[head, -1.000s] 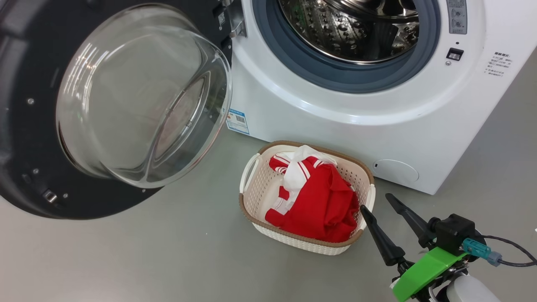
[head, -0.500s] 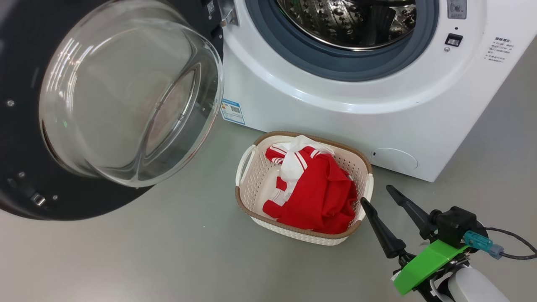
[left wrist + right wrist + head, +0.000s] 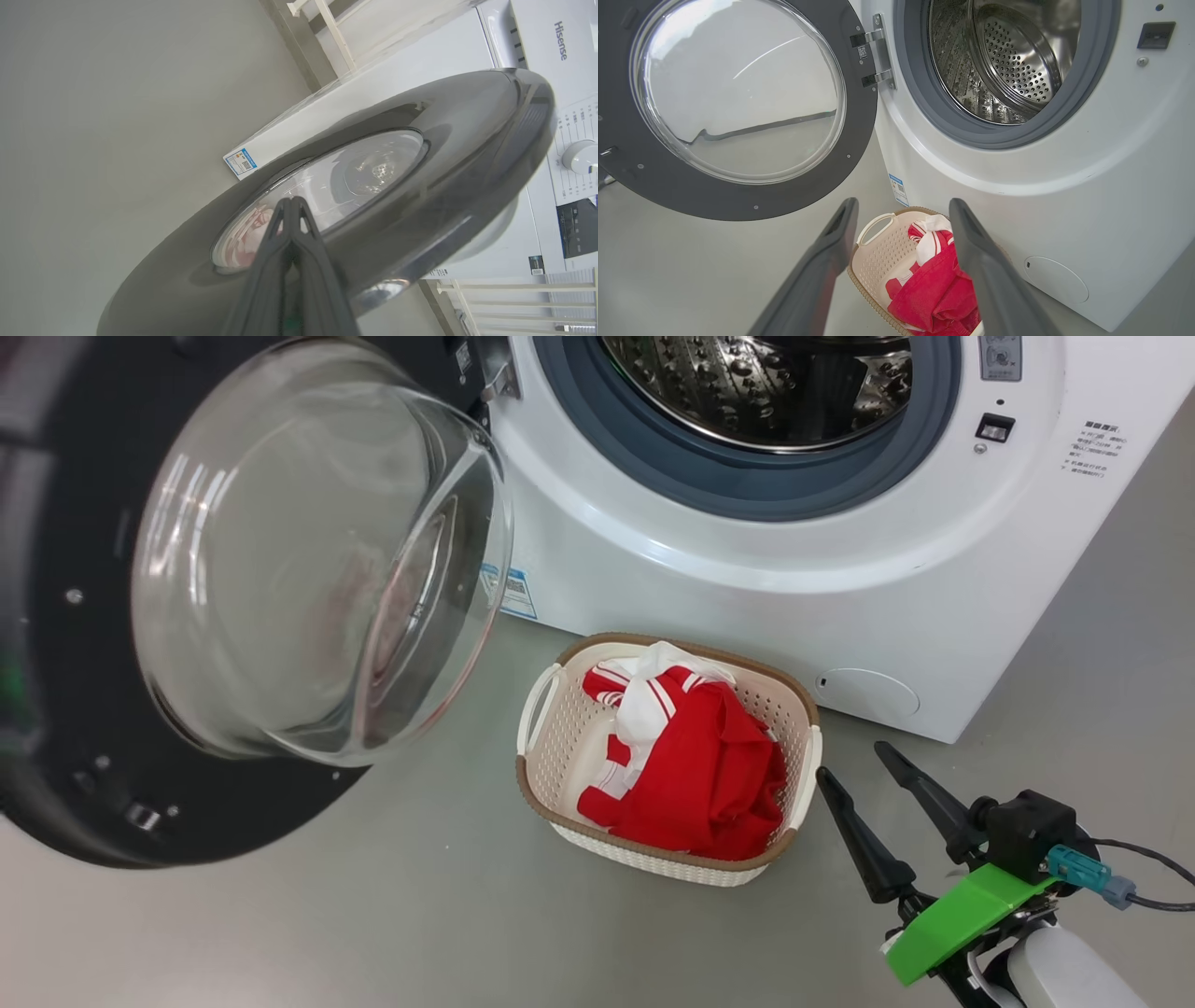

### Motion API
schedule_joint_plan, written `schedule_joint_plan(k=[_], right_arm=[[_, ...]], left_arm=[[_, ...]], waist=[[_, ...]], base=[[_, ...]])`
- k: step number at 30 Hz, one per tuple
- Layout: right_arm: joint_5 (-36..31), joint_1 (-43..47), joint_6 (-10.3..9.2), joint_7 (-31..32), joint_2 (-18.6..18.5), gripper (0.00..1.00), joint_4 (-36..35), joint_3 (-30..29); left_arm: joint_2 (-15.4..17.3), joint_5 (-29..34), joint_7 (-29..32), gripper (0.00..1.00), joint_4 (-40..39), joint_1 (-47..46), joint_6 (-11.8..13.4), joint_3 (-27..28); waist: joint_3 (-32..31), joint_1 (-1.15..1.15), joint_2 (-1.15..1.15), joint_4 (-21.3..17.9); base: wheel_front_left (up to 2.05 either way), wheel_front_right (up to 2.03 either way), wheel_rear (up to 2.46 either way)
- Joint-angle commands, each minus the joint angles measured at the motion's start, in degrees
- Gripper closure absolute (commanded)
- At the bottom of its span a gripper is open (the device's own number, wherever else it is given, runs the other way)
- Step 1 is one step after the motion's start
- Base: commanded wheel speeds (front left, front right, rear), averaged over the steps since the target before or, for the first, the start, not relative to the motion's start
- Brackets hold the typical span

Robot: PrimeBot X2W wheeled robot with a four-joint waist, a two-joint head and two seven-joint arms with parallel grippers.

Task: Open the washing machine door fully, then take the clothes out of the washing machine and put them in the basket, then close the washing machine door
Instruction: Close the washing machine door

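Note:
The washing machine [image 3: 747,588] stands with its steel drum [image 3: 766,383] exposed. Its door [image 3: 84,504] hangs open at the left, glass bowl bulging toward me. In the left wrist view my left gripper [image 3: 290,203] is shut, empty, tips at the outer face of the door [image 3: 467,154]; whether they touch it I cannot tell. The red and white clothes [image 3: 700,765] lie in the basket [image 3: 537,784] on the floor in front of the machine. My right gripper [image 3: 851,761] is open and empty just right of the basket. Between its fingers, in the right wrist view, my right gripper [image 3: 903,203] frames the clothes [image 3: 934,289] and the basket [image 3: 873,224].
Grey floor [image 3: 373,915] spreads around the basket and under the door. A white slatted rack [image 3: 514,298] stands beside the machine in the left wrist view. A dark cable [image 3: 1148,887] trails from the right wrist.
The head camera has shifted. Against the machine, the door has swung a little to the right, toward the opening. The right gripper stays open beside the basket.

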Motion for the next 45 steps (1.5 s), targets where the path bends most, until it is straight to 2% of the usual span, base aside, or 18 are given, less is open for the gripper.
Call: schedule_joint_plan(k=[1,12,22,35,45], right_arm=[[-0.1,-0.3,0.09,-0.7,0.2,0.0,-1.3,0.7],[0.0,1.5,0.09,-0.7,1.5,0.0,-1.6,-0.9],[-0.3,2.3,0.09,-0.7,2.5,0.0,-1.9,-1.7],[-0.7,1.6,0.09,-0.7,3.4,0.0,-2.5,-3.3],[-1.2,0.0,0.09,-0.7,4.4,0.0,-3.4,-5.4]], left_arm=[[2.6,-1.7,1.8,1.0,-4.3,1.1,-0.7,0.2],[2.3,-11.2,10.1,1.0,-25.4,12.1,-0.7,-3.7],[-0.3,-12.9,11.2,1.0,-35.3,14.0,-0.7,-9.8],[-6.4,-12.7,5.7,1.0,-42.7,11.1,-0.7,-17.8],[-9.5,-11.2,-1.3,1.0,-41.0,5.7,-0.7,-21.0]], waist=[[-0.2,0.0,0.0,-0.1],[-1.8,0.0,0.0,-0.8],[-2.4,0.0,0.0,-3.3],[-0.2,0.0,0.0,-8.9],[2.4,0.0,0.0,-15.2]], base=[[0.0,0.0,0.0],[0.0,0.0,0.0],[0.0,0.0,0.0],[0.0,0.0,0.0],[0.0,0.0,0.0]])
